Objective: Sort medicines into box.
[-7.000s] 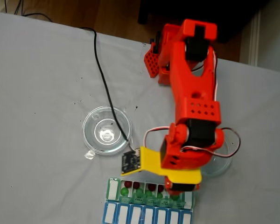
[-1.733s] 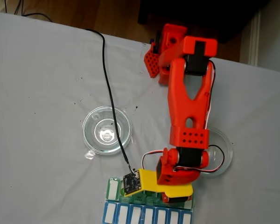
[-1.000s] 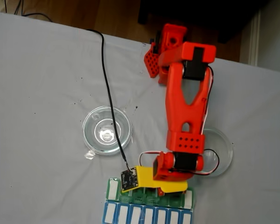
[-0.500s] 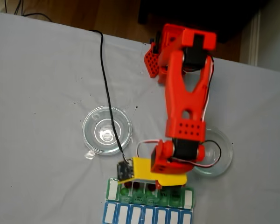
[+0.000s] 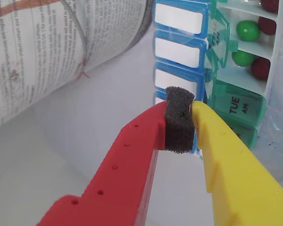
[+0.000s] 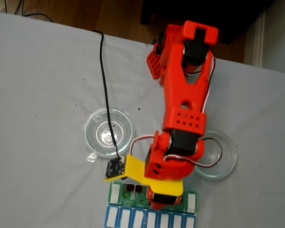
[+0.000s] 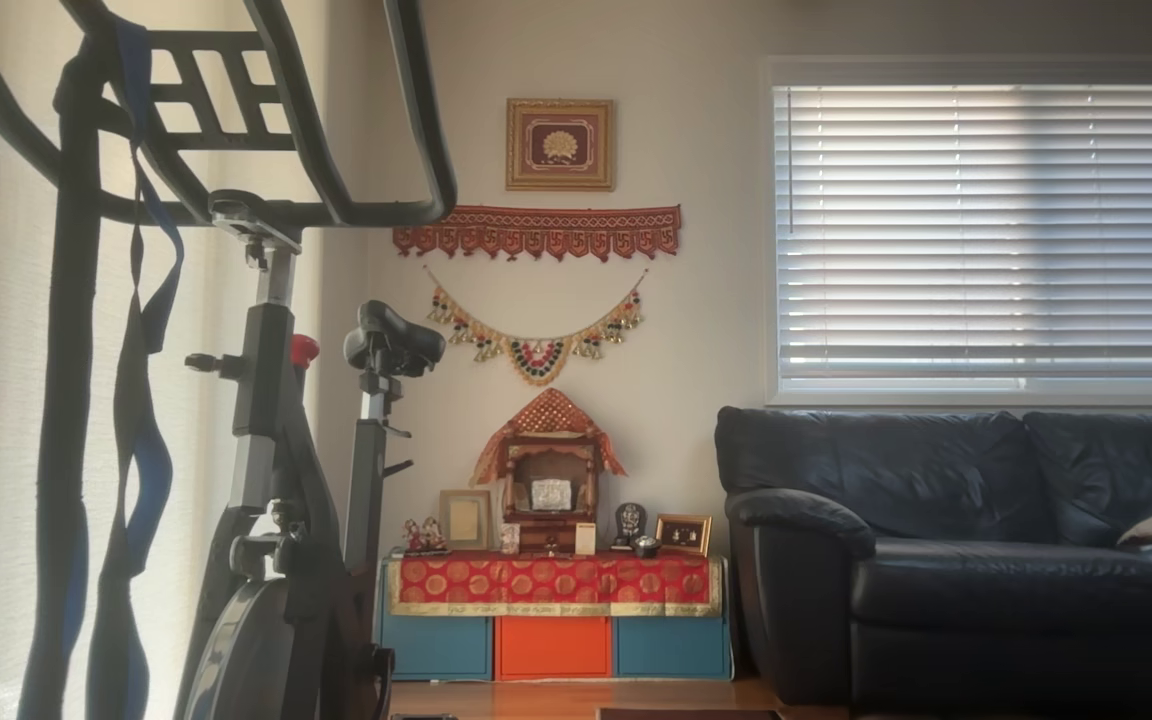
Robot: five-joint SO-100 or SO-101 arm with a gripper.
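In the wrist view the pincer [image 5: 191, 123] is closed, its red and yellow fingers pressed on the black foam pad between them, gripping no pill. Just beyond it lies the box [image 5: 236, 106] at the desk's [image 6: 42, 85] near edge, red and green pills [image 5: 248, 30] in its open compartments.

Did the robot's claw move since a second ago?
Yes. In the fixed view the red and yellow claw slid left along the green-lidded pill box, nearer the empty round clear glass dish.
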